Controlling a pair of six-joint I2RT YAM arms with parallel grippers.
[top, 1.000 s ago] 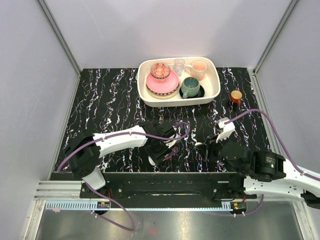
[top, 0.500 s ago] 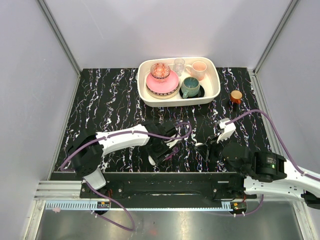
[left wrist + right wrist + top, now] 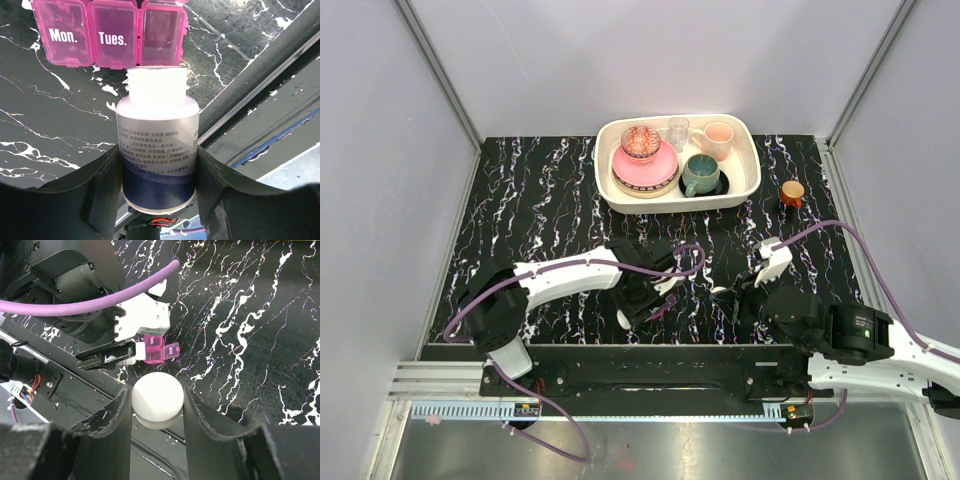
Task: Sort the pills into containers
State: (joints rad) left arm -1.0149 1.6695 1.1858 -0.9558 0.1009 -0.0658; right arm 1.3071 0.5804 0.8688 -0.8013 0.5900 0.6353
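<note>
Pill box (image 3: pixel 110 32) sits on the counter (image 3: pixel 50 125), one lid open, left jaws clamped on the white bottle (image 3: pixel 157 150) aimed mouth-first at it, presumably for pouring, while right jaws pinch the cap (image 3: pixel 156 399) aside.

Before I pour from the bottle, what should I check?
1. Grip: left gripper clamps white bottle on both sides, ok.
2. Bottle uncapped: ok, threaded neck bare; right gripper holds the cap.
3. Neck aimed at the pill box's open compartment: ok.
4. Mon. lid and Tues. lid shut: ok.
5. Any pills already in that compartment: cannot tell.
</note>
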